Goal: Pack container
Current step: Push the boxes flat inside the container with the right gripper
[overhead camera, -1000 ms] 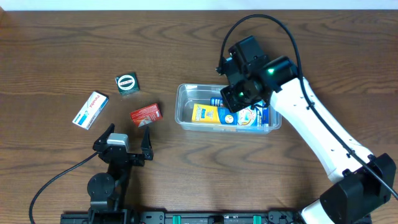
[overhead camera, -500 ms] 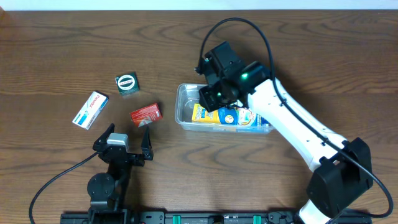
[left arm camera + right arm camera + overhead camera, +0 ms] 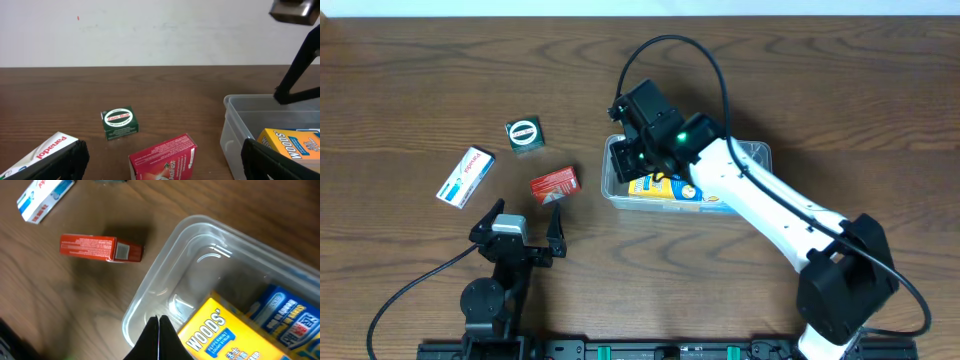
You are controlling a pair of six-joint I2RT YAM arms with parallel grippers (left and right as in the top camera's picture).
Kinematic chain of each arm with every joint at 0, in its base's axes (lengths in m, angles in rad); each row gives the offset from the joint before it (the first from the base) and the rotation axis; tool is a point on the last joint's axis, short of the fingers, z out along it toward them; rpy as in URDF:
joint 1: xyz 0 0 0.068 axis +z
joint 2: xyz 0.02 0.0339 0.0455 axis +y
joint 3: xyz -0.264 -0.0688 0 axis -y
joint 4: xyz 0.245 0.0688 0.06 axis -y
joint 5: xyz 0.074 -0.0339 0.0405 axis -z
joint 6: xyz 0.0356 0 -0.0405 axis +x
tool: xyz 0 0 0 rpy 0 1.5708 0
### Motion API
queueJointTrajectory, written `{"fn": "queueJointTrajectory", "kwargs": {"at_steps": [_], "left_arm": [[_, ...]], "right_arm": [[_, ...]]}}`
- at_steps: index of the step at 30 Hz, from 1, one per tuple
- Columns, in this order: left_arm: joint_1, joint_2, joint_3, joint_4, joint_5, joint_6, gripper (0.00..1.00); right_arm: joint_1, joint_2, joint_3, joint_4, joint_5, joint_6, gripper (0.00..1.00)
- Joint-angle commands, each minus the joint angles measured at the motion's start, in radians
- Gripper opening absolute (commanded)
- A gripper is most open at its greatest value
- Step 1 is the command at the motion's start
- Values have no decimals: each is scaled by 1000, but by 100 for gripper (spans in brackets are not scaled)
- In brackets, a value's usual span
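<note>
The clear plastic container [image 3: 757, 153] stands right of centre, holding a yellow Woods box [image 3: 658, 186] and a blue box [image 3: 287, 317]. My right gripper [image 3: 638, 160] hovers over the container's left end; in the right wrist view its fingertips [image 3: 159, 322] are pressed together and empty above the tub's near rim [image 3: 165, 255] and the yellow box [image 3: 225, 330]. My left gripper [image 3: 525, 222] is open and empty near the front edge. A red box [image 3: 554, 184] lies just beyond it, and in the left wrist view [image 3: 162, 157] it lies between the fingers.
A green box [image 3: 524, 134] and a white and blue box [image 3: 465, 176] lie on the wood table left of the container. The left wrist view shows the green box [image 3: 120, 123], the white box [image 3: 45, 150] and the container's left wall [image 3: 235, 130].
My right arm has swung left across the container, from its right-centre to its left end. The left arm and the loose boxes have not moved.
</note>
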Motion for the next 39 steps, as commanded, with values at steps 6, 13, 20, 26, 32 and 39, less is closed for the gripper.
{"fn": "queueJointTrajectory", "kwargs": {"at_steps": [6,13,20,26,32,39], "left_arm": [[3,-6,-21,-29,2,6,98],[3,-6,-21,-29,2,6,98],[3,-6,-21,-29,2,6,98],[3,-6,-21,-29,2,6,98],[3,-6,-21,-29,2,6,98],[3,-6,-21,-29,2,6,98]], "right_arm": [[41,67,-3,6,86,163,1],[46,83,-3,-38,144,262,1],[46,111,-3,-40,147,306,1],[46,127,-3,-31,149,316,1],[46,127,-3,-10,152,315,1],[46,128,-3,-2,151,319,1]]}}
